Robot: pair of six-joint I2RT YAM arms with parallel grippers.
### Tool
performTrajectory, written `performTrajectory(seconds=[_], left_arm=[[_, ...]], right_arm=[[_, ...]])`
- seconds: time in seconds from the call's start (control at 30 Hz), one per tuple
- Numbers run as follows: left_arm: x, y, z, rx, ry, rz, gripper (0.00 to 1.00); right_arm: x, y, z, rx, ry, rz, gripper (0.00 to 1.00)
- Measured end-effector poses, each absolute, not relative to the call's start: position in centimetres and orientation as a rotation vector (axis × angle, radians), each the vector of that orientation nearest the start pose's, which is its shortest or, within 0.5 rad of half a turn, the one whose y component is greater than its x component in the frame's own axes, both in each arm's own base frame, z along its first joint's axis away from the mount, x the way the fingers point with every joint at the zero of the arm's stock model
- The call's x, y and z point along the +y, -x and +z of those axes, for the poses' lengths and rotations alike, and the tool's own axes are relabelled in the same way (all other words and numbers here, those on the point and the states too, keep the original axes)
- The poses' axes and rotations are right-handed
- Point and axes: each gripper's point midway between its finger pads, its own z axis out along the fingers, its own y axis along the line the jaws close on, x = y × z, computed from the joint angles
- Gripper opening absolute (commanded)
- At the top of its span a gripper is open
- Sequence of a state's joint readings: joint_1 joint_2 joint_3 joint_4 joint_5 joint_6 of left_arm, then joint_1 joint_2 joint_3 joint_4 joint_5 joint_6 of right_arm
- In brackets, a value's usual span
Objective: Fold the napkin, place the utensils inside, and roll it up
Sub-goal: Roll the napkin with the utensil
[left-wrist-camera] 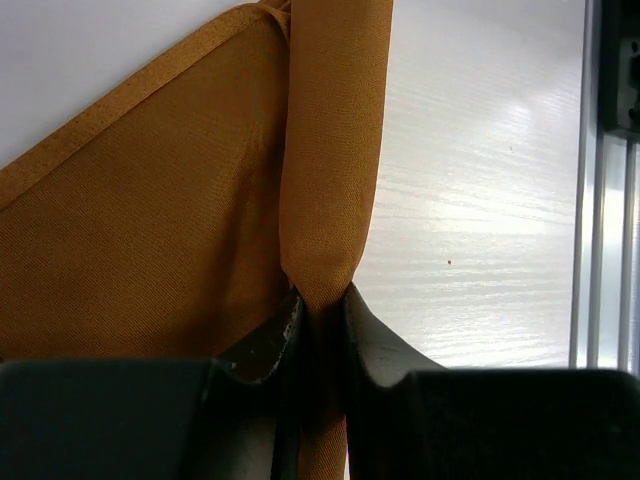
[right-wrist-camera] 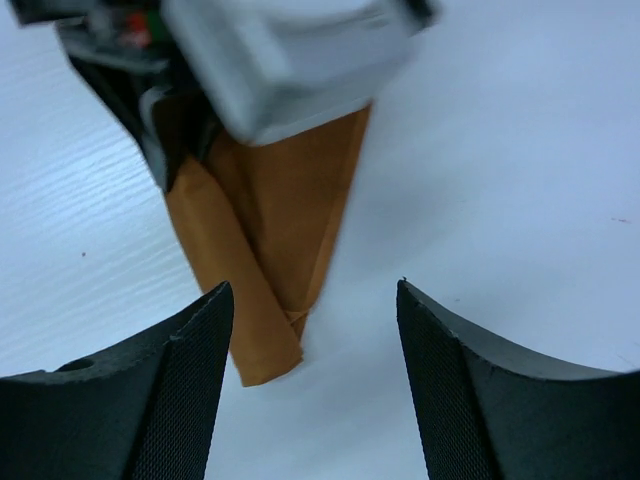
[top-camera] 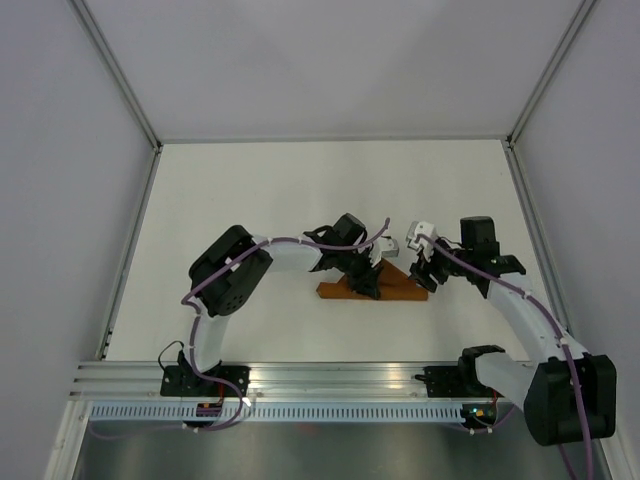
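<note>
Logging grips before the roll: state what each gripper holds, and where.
Left gripper is shut on the napkin, pinching its rolled edge fold. Right gripper is open, holding nothing.

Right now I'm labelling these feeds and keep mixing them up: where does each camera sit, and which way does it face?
Top external: above and behind the bases, looking down on the table; both arms show, reaching to the napkin.
Left wrist: on the left arm, looking along the left hand, shut on a napkin fold.
Right wrist: on the right arm, looking down past the open right hand at the napkin's tip.
Shared: all three show the napkin.
</note>
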State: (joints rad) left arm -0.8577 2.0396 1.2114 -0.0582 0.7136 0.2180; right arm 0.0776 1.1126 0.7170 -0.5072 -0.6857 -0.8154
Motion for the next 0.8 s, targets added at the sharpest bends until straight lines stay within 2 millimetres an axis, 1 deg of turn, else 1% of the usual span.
performTrajectory(seconds=[0.13,0.2,0.27,0.47,0.6,0.7,0.73,0.8], left_arm=[[-41.4,-21.3,1.8,2.007,-1.522,-1.214,0.02],[-41.4,-21.3,1.8,2.029,-1.51,-1.238,0.02],[-41.4,-21.2,1.8,2.047,-1.5,-1.256,0.02],[-41.5,-20.9,1.8,2.08,-1.487,-1.299,0.05],[-41.5,-20.8,1.8,2.088,-1.482,-1.309,0.09],[-41.5,-20.7,1.8,2.093,-1.48,-1.312,0.11],[-41.5,-20.7,1.7,2.095,-1.479,-1.313,0.12],[-41.5,-20.7,1.7,2.099,-1.478,-1.318,0.15]], right_arm=[[12.3,-22.9,8.1,1.852,1.364,0.42,0.73],[13.1,-21.7,6.8,1.83,1.434,0.415,0.73],[13.7,-20.9,5.8,1.807,1.494,0.404,0.73],[15.0,-20.8,4.2,1.762,1.592,0.346,0.72],[15.7,-20.7,3.2,1.742,1.647,0.315,0.71],[16.2,-20.7,2.8,1.73,1.673,0.298,0.65],[16.3,-20.8,2.7,1.726,1.68,0.292,0.58],[16.5,-20.9,2.5,1.725,1.688,0.28,0.54]])
